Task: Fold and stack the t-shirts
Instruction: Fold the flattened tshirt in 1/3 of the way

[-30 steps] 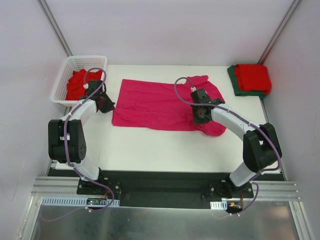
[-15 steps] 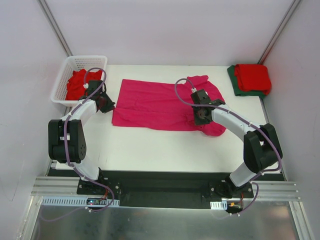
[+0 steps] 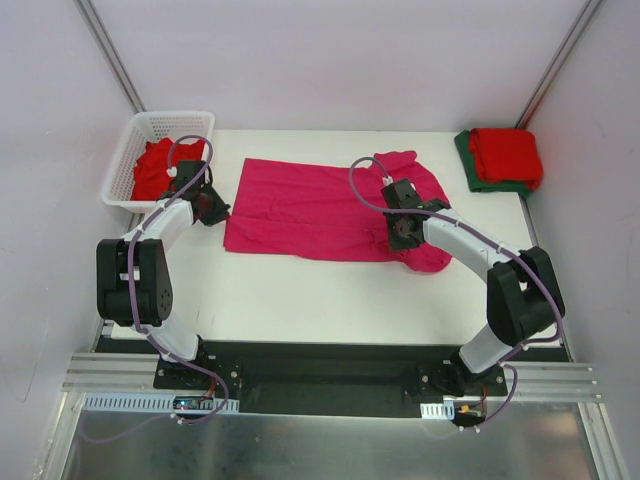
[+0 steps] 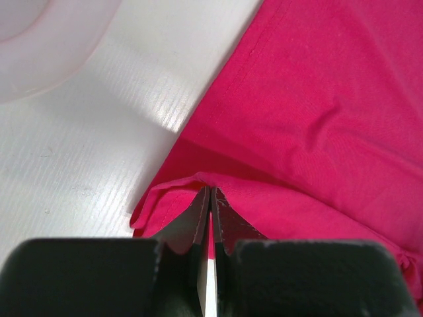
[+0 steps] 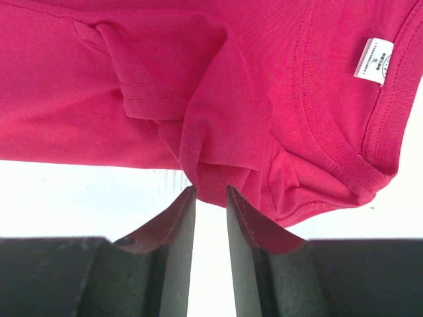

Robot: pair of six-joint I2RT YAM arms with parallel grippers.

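Note:
A magenta-pink t-shirt [image 3: 300,205] lies spread across the middle of the white table [image 3: 300,290]. My left gripper [image 3: 223,213] is at its left edge, shut, with the shirt's corner hem [image 4: 172,191] peaked up at the fingertips [image 4: 210,191]. My right gripper [image 3: 399,236] is over the shirt's right part, near the collar. Its jaws [image 5: 210,193] stand a little apart with a bunched fold of the shirt [image 5: 218,132] loose below the tips. The white neck label [image 5: 373,61] shows beside it.
A white lattice basket [image 3: 125,160] at the back left holds a red t-shirt [image 3: 155,168]; its blurred rim [image 4: 46,46] shows in the left wrist view. At the back right a folded red t-shirt [image 3: 506,155] lies on a dark green one [image 3: 467,158].
The right gripper has hardly moved, and the cloth has not moved. The left arm has not moved.

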